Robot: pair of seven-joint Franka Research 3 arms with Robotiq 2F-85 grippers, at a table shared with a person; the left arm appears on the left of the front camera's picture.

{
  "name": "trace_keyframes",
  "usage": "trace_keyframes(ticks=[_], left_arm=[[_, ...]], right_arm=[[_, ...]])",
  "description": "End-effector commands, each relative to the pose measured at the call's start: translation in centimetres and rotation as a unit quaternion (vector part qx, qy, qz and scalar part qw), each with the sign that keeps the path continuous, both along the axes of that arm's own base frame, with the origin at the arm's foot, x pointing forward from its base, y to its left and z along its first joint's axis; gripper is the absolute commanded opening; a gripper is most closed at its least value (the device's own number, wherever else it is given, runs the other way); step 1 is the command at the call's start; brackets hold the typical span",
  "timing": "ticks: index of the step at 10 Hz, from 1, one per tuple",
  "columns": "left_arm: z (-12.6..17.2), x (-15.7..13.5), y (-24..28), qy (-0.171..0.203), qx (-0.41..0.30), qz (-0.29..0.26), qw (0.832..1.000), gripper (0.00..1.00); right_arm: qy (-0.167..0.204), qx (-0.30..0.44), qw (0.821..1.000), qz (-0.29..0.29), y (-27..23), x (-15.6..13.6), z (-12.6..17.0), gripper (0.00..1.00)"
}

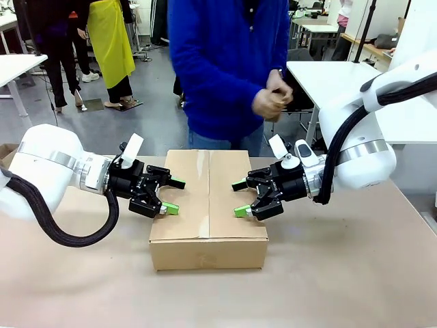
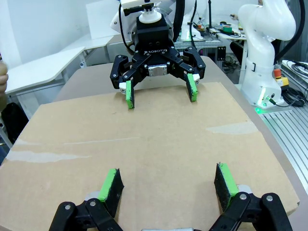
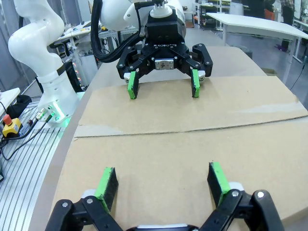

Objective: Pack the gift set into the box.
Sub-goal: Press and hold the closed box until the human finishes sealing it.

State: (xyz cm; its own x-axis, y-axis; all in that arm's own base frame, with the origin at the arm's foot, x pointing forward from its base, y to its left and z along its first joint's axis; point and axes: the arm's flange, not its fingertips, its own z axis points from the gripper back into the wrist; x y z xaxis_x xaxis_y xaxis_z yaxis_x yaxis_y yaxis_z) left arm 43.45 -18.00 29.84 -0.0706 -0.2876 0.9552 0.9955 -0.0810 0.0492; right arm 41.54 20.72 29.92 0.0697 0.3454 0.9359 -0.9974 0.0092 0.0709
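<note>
The left claw [image 1: 172,195] comes in from the left edge of the surface [image 1: 355,273] and hangs just over the left side of the box [image 1: 208,205], its two green-padded fingers spread wide with nothing between them; in the left wrist view those fingers [image 2: 111,185] rise from the bottom of the picture above the flat brown cardboard of the box [image 2: 144,149]. The box sits in the middle of the surface, nearer its far edge than its near one, with its top flaps folded down flat and a seam running from front to back along the middle of the top; strips of clear tape show on the flaps in both wrist views. The gift set cannot be seen with the flaps shut. Behind the box, at the far edge of the surface, a person in a blue top stands with both hands [image 1: 274,97] clasped together at chest height, well above the box and touching nothing on the surface. The right claw [image 1: 240,197] reaches in from the right edge of the surface and hovers over the right side of the box, facing the left claw across the seam; its fingers are likewise spread apart and hold nothing. In the right wrist view its own green pads [image 3: 219,177] stand above the cardboard [image 3: 192,149], with the left claw [image 3: 162,88] opposite, open, over the far flap.
</note>
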Motion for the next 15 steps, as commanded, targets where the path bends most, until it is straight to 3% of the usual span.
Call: trace_keyframes(ticks=[1, 15], left_arm=[[-0.25, -0.10, 0.04, 0.002, 0.001, 0.000, 1.000, 1.00], [-0.25, -0.10, 0.04, 0.002, 0.001, 0.000, 1.000, 1.00]], right_arm=[[0.001, -0.002, 1.000, -0.001, 0.04, -0.06, -0.15, 1.00], [0.001, -0.002, 1.000, -0.001, 0.04, -0.06, -0.15, 1.00]])
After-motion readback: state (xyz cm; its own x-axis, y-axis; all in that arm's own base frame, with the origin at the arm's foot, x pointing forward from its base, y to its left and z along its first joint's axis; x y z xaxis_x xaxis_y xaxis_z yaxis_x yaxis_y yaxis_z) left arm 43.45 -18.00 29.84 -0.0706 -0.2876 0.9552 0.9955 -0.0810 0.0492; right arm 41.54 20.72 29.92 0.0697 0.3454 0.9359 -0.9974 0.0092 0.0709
